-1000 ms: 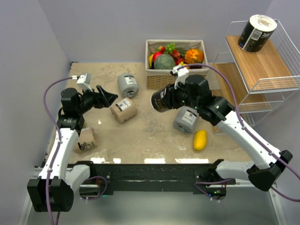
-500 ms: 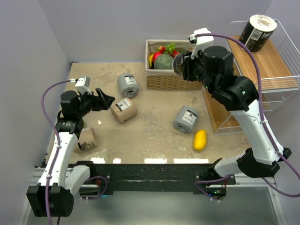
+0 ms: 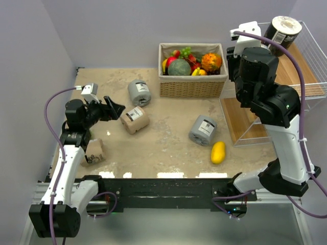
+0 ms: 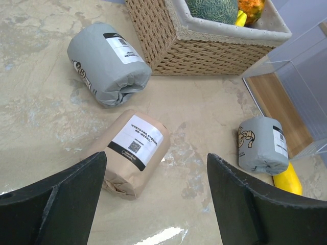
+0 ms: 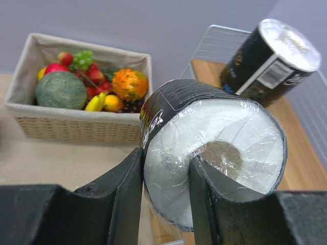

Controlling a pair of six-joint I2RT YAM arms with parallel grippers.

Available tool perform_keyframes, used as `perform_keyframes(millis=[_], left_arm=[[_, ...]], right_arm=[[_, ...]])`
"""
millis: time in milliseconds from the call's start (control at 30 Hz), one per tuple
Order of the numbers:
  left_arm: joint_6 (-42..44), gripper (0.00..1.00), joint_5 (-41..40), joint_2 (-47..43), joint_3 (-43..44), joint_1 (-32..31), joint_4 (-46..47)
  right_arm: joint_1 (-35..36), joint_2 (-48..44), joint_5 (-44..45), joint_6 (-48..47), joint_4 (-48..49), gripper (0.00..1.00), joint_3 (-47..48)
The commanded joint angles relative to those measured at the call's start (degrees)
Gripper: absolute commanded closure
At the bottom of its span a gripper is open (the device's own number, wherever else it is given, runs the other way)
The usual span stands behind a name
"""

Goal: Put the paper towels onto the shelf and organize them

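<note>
My right gripper (image 5: 166, 159) is shut on a black paper towel roll (image 5: 209, 148), held in the air beside the shelf (image 3: 294, 71), near its top board (image 5: 204, 71). In the top view this roll is hidden behind my right wrist. Another black roll (image 3: 280, 34) stands upright on the top board and also shows in the right wrist view (image 5: 268, 56). My left gripper (image 3: 114, 107) is open and empty, just left of a tan roll (image 3: 135, 119), which lies below its open jaws in the left wrist view (image 4: 134, 150). Two grey rolls (image 3: 139, 92) (image 3: 203, 129) lie on the table.
A second tan roll (image 3: 93, 151) lies by my left arm. A wicker fruit basket (image 3: 191, 88) stands at the back centre. A yellow mango (image 3: 218, 152) lies near the second grey roll. The shelf's lower boards (image 3: 240, 120) reach down to the table at the right.
My right arm has lifted the black roll from above the table's middle, up and right to the shelf's top level. My left gripper has barely moved.
</note>
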Motion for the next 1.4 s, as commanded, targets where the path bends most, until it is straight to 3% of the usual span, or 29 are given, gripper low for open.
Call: perform_keyframes(millis=[0, 367, 700, 933, 1200, 1367], left_arm=[[1.1, 0.15, 0.5, -0.8, -0.8, -0.2, 1.3], [0.7, 0.15, 1.0, -1.2, -1.1, -0.1, 1.8], [0.6, 0.14, 0.9, -1.1, -1.1, -0.1, 2.0], [0.5, 0.13, 1.1, -0.9, -1.2, -0.2, 2.0], [0.4, 0.13, 1.3, -0.9, -1.2, -0.1, 2.2], [0.4, 0.12, 1.1, -0.8, -1.2, -0.1, 2.1]], right_arm=[[0.1, -2.3, 10.0, -7.6, 4.6, 0.72, 1.1], [0.1, -5.1, 16.5, -15.7, 8.3, 0.71, 0.5], [-1.4, -5.9, 15.2, -19.2, 13.1, 0.71, -2.6], [-13.6, -3.7, 5.2, -14.4, 6.2, 0.7, -2.1], [-16.7, -2.8, 3.5, -14.0, 7.5, 0.68, -2.1], [-18.1, -1.1, 5.6, -14.3, 7.6, 0.59, -0.7]])
